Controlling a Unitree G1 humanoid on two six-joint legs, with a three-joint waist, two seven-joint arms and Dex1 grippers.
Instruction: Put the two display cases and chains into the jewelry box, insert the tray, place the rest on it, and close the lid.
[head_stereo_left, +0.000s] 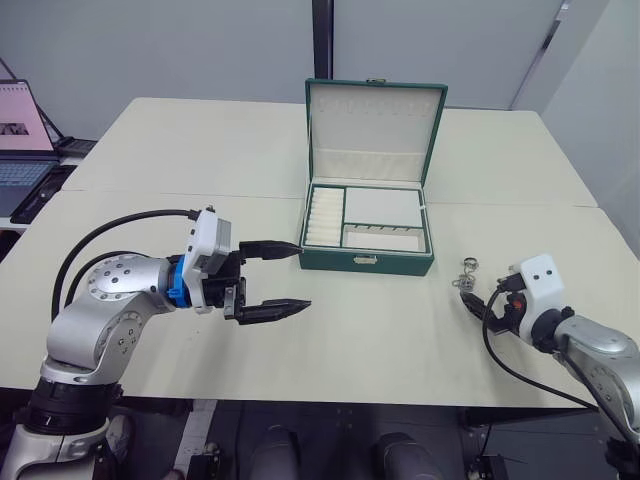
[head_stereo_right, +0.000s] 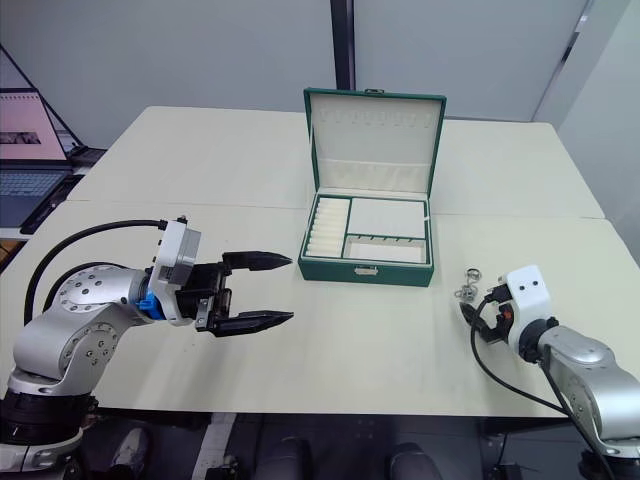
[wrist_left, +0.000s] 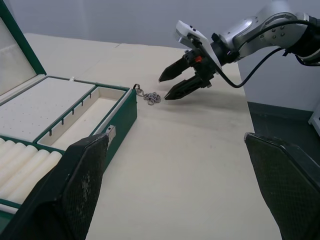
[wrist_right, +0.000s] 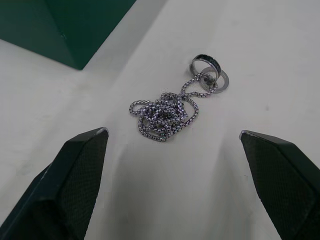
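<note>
Lying bunched just ahead of the spread right pincer (wrist_right: 172, 187): chain (wrist_right: 167, 112).

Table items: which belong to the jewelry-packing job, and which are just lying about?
Job:
- jewelry box, lid up
- tray seated in the box
- silver chain with rings on the table right of the box
- right gripper, open, by the chain
- left gripper, open

Lying about:
- laptop at the far left
</note>
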